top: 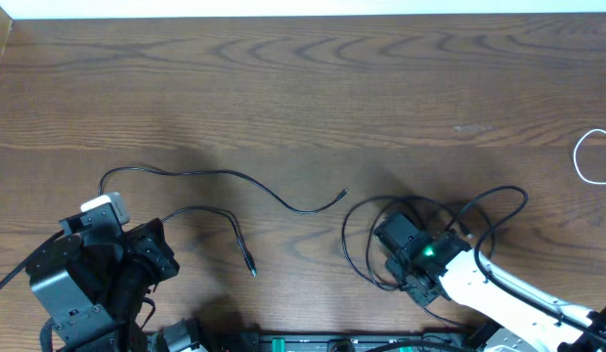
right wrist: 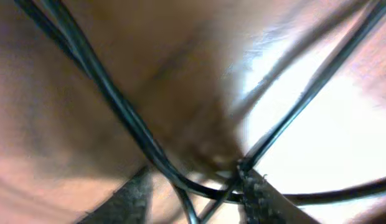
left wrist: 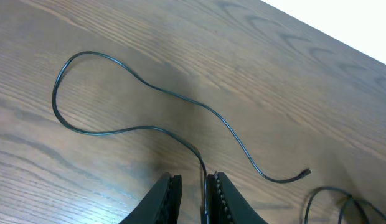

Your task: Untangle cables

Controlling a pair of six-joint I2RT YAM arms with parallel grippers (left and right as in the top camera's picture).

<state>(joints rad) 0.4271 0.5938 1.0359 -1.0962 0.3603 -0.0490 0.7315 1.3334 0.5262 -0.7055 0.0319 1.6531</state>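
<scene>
A thin black cable (top: pixel 235 178) snakes across the left half of the table to a plug (top: pixel 345 193); its other end (top: pixel 251 270) lies nearer the front. My left gripper (top: pixel 137 244) is barely open. In the left wrist view this cable (left wrist: pixel 149 87) lies on the table, far below the empty jaws of the left gripper (left wrist: pixel 193 186). A tangle of black cables (top: pixel 362 210) loops around my right gripper (top: pixel 389 235). Up close, the right gripper (right wrist: pixel 196 196) straddles crossing cables (right wrist: pixel 118 106), open, with one finger (right wrist: pixel 255 193) touching them. A white cable (top: pixel 596 156) lies at the right edge.
The wooden table (top: pixel 303 88) ends at a pale strip along the far side. Black gear (top: pixel 283 342) lines the front edge between the two arm bases. The right arm's white link (top: pixel 498 288) slants in from the lower right.
</scene>
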